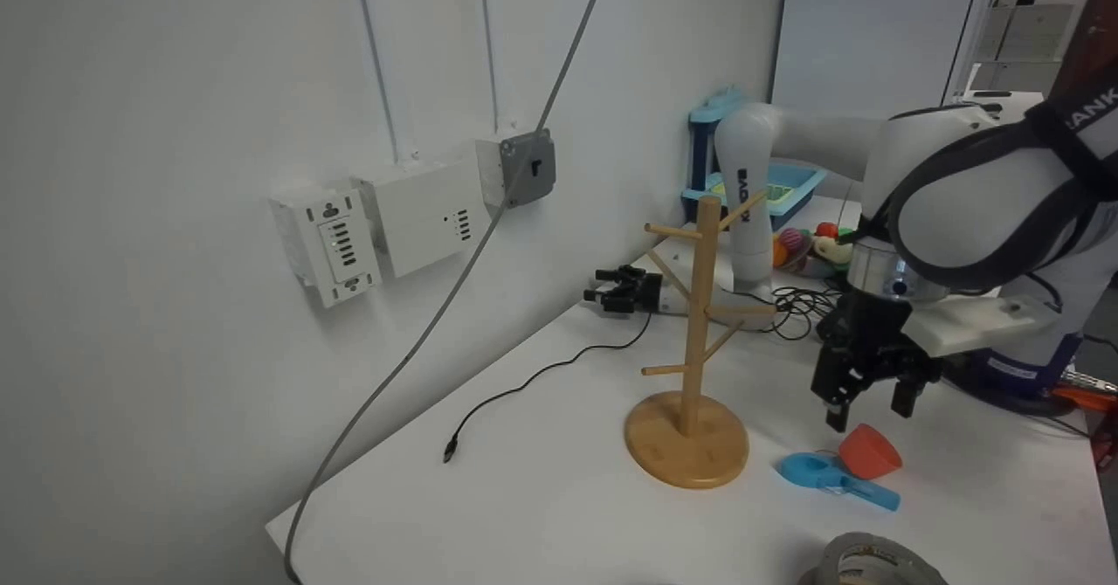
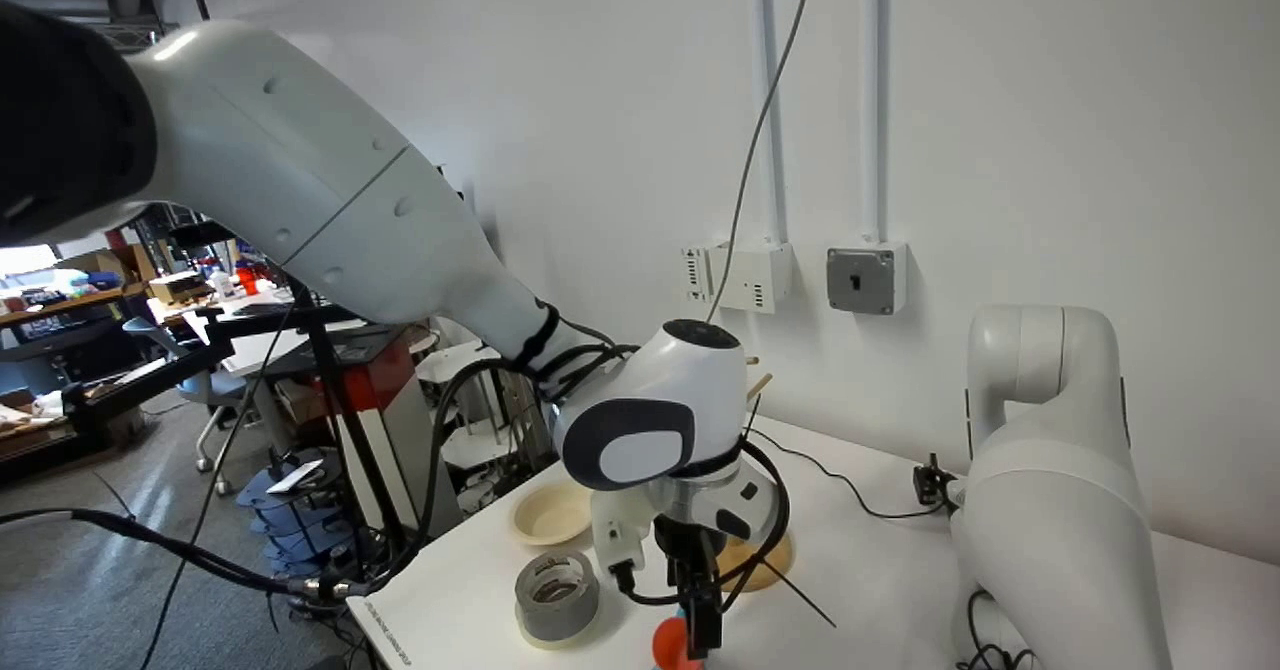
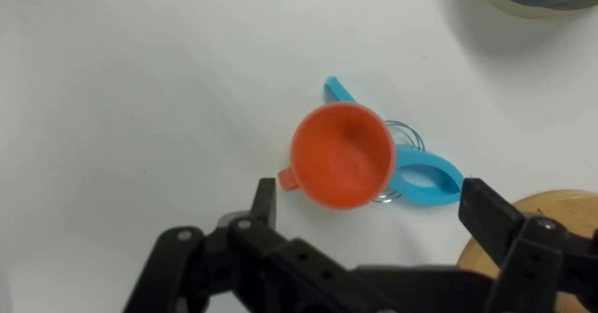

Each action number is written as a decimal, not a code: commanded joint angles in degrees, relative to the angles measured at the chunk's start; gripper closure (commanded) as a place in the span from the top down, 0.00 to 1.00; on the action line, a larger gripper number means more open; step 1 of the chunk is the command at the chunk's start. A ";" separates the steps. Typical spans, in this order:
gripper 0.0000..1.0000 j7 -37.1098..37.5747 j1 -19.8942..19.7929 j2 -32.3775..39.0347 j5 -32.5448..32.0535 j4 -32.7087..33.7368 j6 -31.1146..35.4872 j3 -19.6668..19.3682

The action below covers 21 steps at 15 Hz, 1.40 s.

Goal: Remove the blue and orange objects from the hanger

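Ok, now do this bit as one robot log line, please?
gripper open, holding nothing; orange cup off hanger; blue clip off hanger; hanger upright

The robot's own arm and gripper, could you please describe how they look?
The arm is rounded and mostly white, with black cables strapped along it and white lettering, "ANK" legible, on black. The gripper is black, with two blocky fingers.

White arm (image 1: 758,185) reads "KINOVA"; black band (image 1: 1086,113), "ANK".
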 commanded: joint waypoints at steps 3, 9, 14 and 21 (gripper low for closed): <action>1.00 2.26 3.21 -7.94 -8.25 -1.97 1.43 -2.38; 1.00 5.19 4.43 -15.43 -16.29 -3.00 5.71 -2.16; 1.00 6.75 4.41 -20.61 -19.61 -4.55 9.23 -1.26; 1.00 7.22 3.98 -27.75 -19.04 -9.91 13.58 1.20</action>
